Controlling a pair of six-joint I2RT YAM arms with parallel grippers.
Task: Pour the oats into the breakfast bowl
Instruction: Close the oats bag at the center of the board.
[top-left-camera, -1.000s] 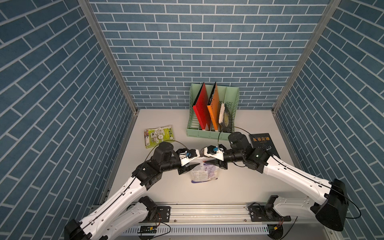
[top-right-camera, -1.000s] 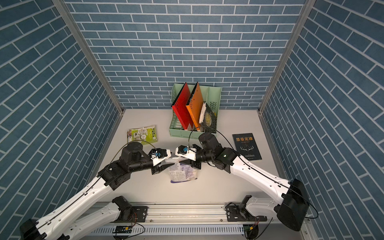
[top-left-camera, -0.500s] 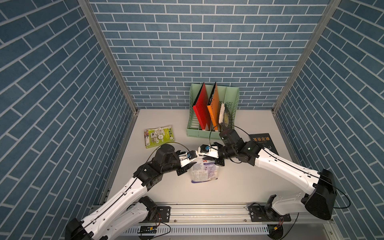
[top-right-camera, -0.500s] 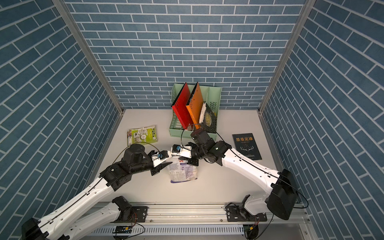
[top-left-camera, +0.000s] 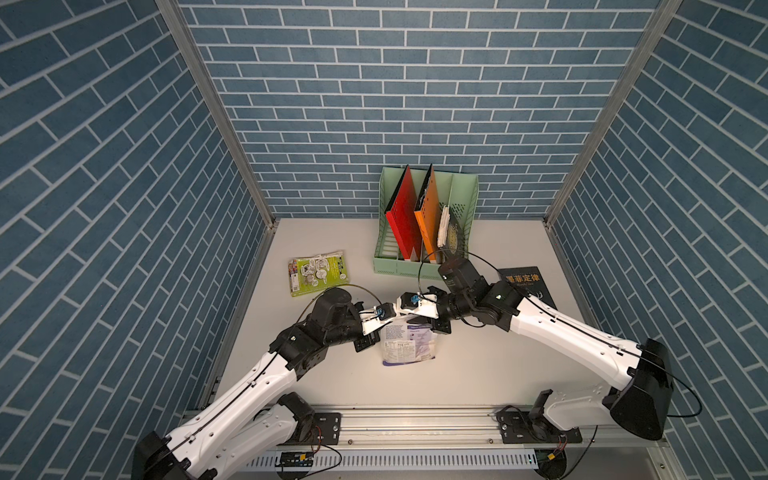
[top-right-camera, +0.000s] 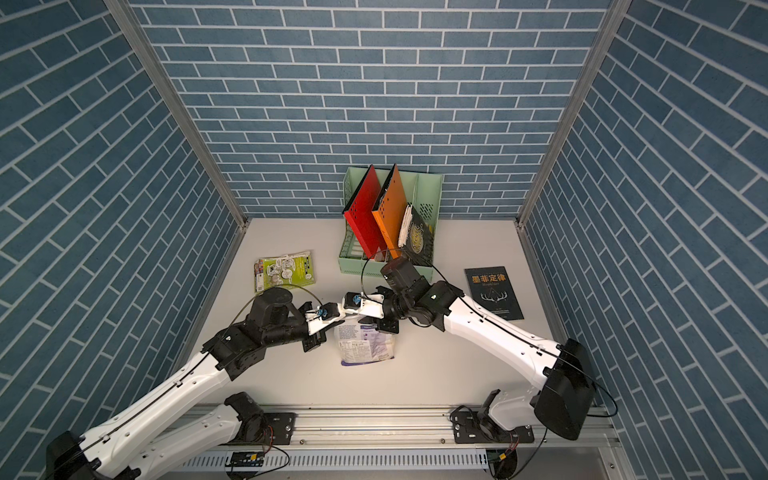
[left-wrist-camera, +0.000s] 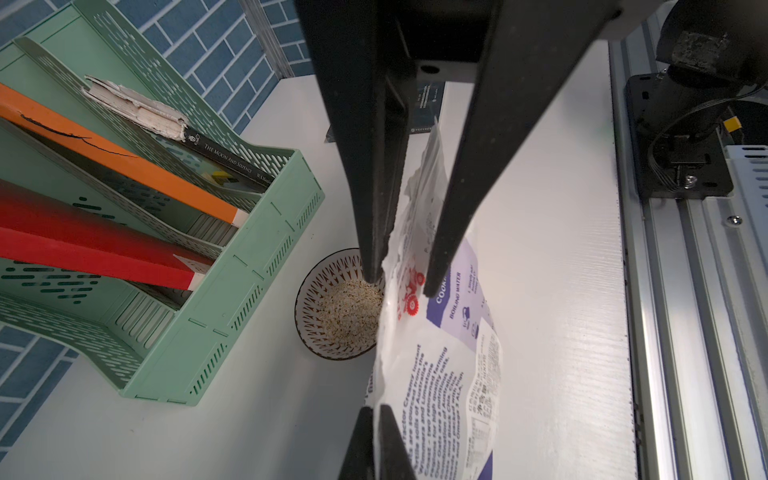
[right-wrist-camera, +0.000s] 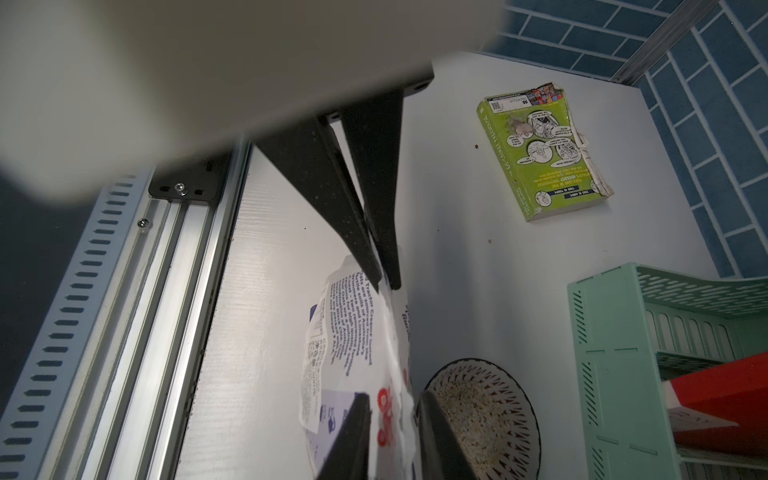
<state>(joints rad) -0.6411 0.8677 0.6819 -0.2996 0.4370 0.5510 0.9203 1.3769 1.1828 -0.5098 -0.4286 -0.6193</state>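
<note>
Widest of all, a pale desk (top-left-camera: 478, 374), walled in by blue brick. Reaching in from the near rail, two white arms, meeting mid-desk. At the back edge, a mint file rack (top-left-camera: 399, 268) with red and orange folders leaning inside. Beneath the meeting wrists, the white oats pouch (top-left-camera: 409, 345), held up by its top edge, printed side toward the rail. Lying flat, a black book (top-left-camera: 525, 282) towards the right and a green cartoon-printed paperback (top-left-camera: 318, 272) towards the left. Pinched tight on one end of the pouch's top: left pincer (right-wrist-camera: 384, 274). Straddling the other end, fingers apart with the film between: right pincer (left-wrist-camera: 401, 282). Just beside the pouch, near the rack's front, hidden in both top views: the breakfast bowl (left-wrist-camera: 309, 307), upright, with oats (left-wrist-camera: 353, 309) covering its bottom.
</note>
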